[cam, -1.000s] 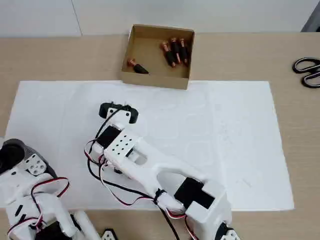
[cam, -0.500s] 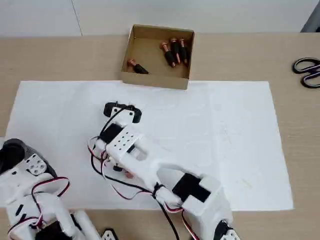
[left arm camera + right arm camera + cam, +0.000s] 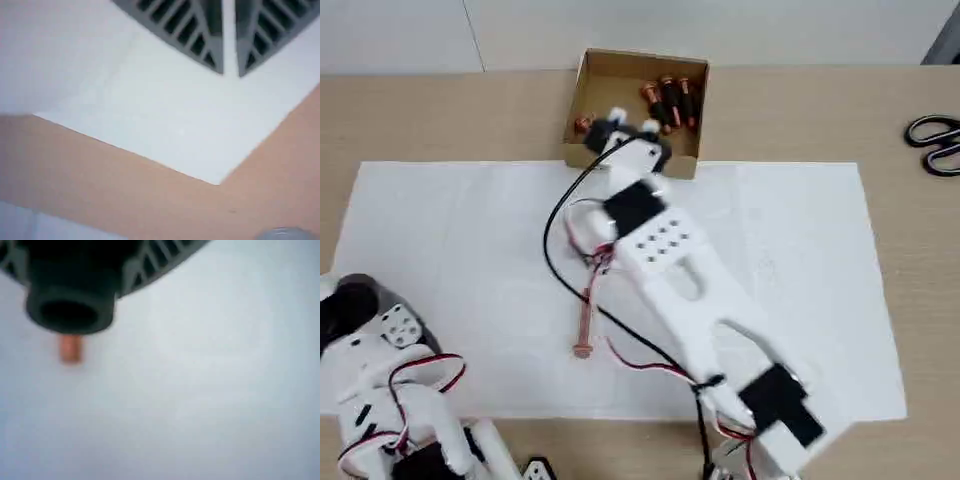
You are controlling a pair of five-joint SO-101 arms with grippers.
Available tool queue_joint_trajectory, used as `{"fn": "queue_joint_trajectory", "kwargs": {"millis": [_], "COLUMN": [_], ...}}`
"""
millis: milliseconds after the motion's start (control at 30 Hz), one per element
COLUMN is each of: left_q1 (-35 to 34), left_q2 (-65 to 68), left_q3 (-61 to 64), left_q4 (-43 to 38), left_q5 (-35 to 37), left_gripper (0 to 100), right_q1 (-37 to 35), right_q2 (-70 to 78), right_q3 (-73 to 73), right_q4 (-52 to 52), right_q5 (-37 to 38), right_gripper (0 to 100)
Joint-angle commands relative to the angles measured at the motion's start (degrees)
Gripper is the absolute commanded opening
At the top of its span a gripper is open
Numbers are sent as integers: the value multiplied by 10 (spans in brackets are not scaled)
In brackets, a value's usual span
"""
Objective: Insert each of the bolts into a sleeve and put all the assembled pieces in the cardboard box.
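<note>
Right gripper (image 3: 75, 270) is clamped on a black sleeve (image 3: 70, 310), hollow end facing the wrist camera, white paper (image 3: 800, 260) behind it. A copper stub (image 3: 70, 347) peeks out just past the sleeve. From above, the right arm (image 3: 670, 270) stretches across the paper, its far end over the front wall of the cardboard box (image 3: 642, 56). Three assembled pieces (image 3: 665, 100) lie together in the box's far right corner, and another copper head shows by the left wall. A long copper bolt (image 3: 585, 315) shows just beside the arm; lying or held, I can't tell. Left arm (image 3: 380, 400) sits at the near left corner. Left gripper (image 3: 231, 74) has its fingers nearly together on nothing, above the paper's corner. Scissors (image 3: 935, 140) lie at the table's (image 3: 440, 110) right edge.
</note>
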Motion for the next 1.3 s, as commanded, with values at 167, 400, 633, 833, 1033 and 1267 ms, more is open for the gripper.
{"fn": "queue_joint_trajectory", "kwargs": {"millis": [167,400,633,833,1033,1267], "left_q1": [286,333,334,334,333,333], "left_q2": [-4,-4,-4,-4,-4,-4], "left_q3": [-22,15,93,93,91,91], "left_q4": [-3,-104,-180,-180,-180,-180], "left_q5": [2,42,41,41,41,41], "left_gripper": [6,6,6,6,6,6], "right_q1": [121,192,177,88,87,201], "right_q2": [-88,-80,-52,-4,100,138], "right_q3": [-17,95,220,304,323,313], "right_q4": [116,65,-91,-252,-294,-240], "right_q5": [116,120,120,137,156,156], "right_gripper": [4,4,4,4,4,3]}}
